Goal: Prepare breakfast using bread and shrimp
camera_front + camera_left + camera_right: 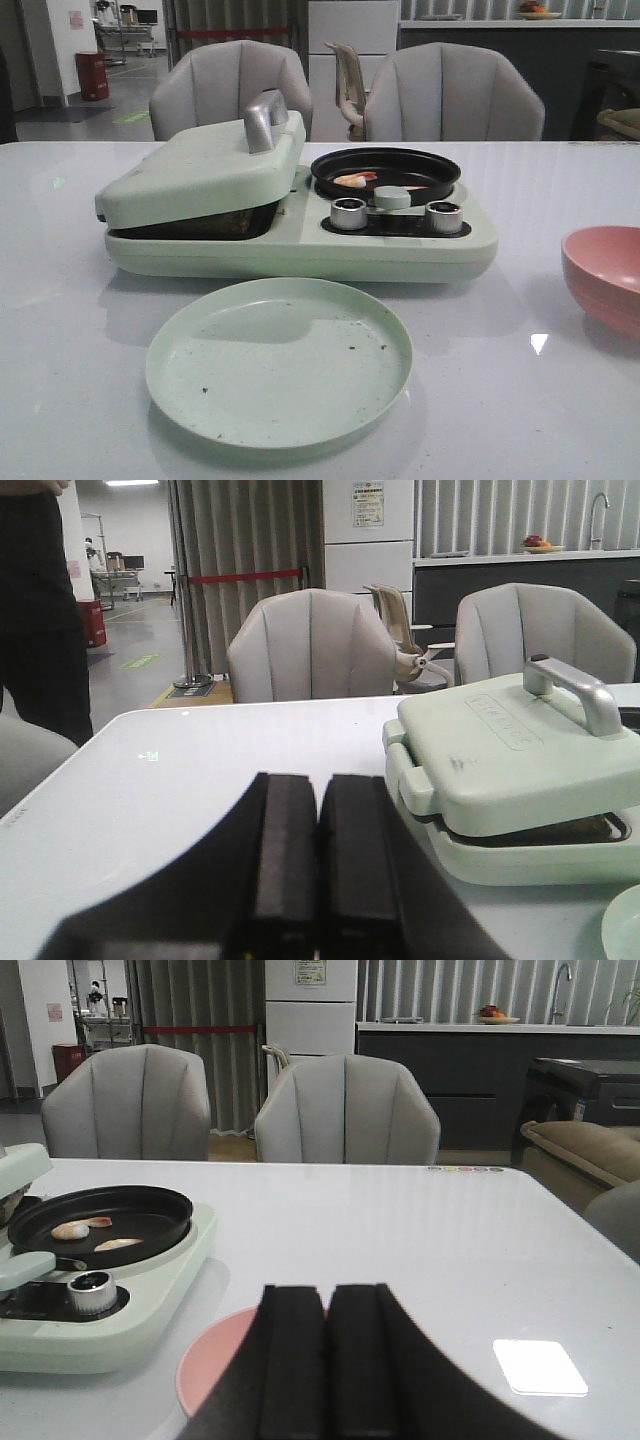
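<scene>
Two shrimp (355, 180) sit in the black pan (385, 166). Under the cooker's lid (205, 165) something dark shows, too shadowed to name. Left tool (318, 865) pressed together, holding nothing; right tool (326, 1360) likewise, hiding part of the pink bowl (215, 1365).

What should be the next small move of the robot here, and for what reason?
Probably the left gripper, now shut and empty, should open and reach for the lid handle of the breakfast maker. The lid rests slightly ajar over something brown, likely the bread, while the green plate holds no food and the shrimp lie in the black pan.
</scene>
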